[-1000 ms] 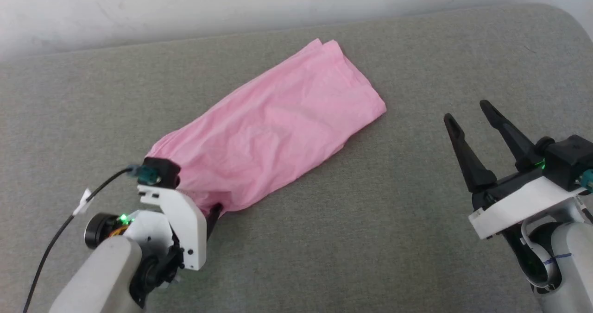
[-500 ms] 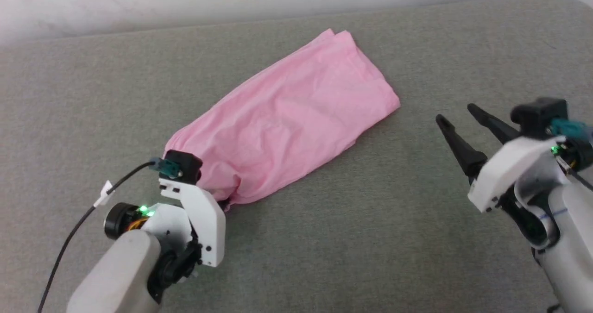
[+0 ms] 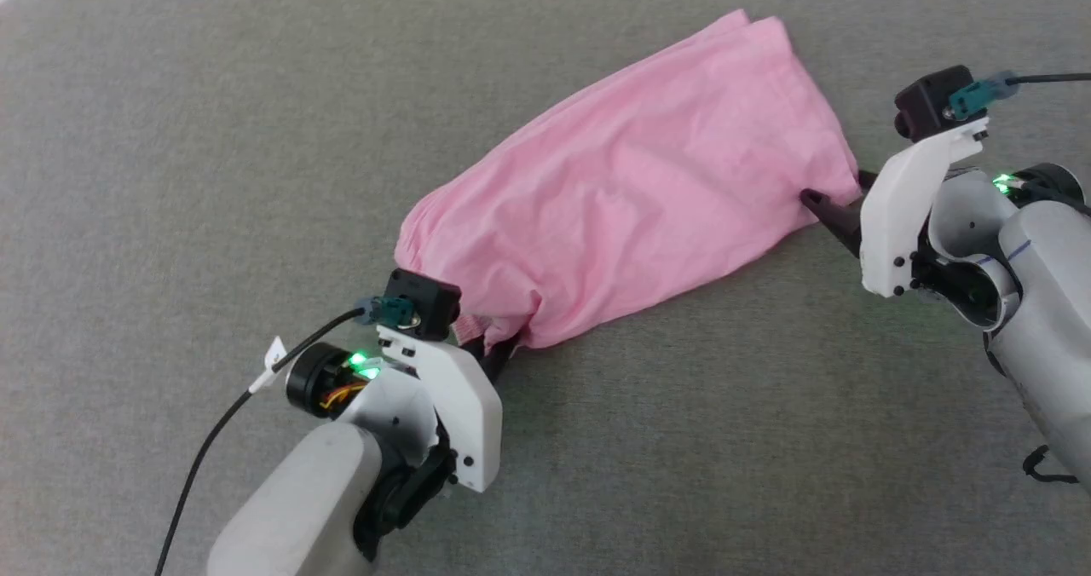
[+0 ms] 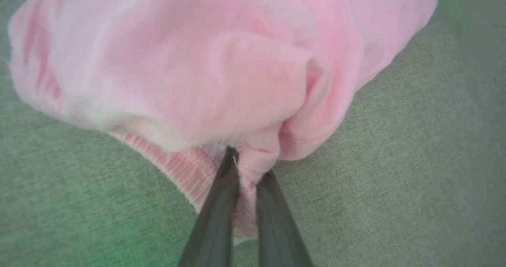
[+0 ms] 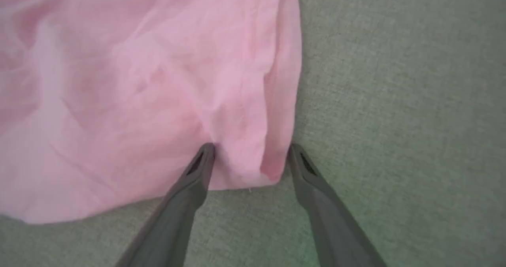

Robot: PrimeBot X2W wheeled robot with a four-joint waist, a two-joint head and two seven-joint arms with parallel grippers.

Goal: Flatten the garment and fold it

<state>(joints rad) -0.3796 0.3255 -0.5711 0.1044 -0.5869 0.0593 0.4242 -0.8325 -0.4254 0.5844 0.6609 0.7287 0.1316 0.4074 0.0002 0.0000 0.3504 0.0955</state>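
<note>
Head view: a plain light-pink garment (image 3: pixel 648 184) of thin, soft fabric lies rumpled and slantwise across the middle of a grey fabric-covered tabletop (image 3: pixel 170 133), its gathered hem (image 4: pixel 178 168) at the near end and a loose corner (image 5: pixel 272 172) at the far right. The left pincer (image 4: pixel 250 168) is clamped together on a bunch of cloth right at that ribbed hem, apparently to anchor one end so the piece can be drawn out taut. At the opposite end the right pincer (image 5: pixel 251 147) stands apart, its two long dark fingers (image 5: pixel 185 188) straddling the corner: one tip rests on the pink cloth, the other sits just beside the edge, over bare tabletop. Nothing is gripped there yet. The placing suggests a two-ended stretch, the flattening step, with folding not yet begun; the cloth shows creases and doubled layers. The left arm's pale forearm (image 3: pixel 290 508) rises from the lower left, wrist tipped low, fingers pointing up and rightward into the hem. The right arm's grey forearm (image 3: pixel 1040 320) enters from the right edge, wrist turned so its fingers point left along the tabletop at the corner.
</note>
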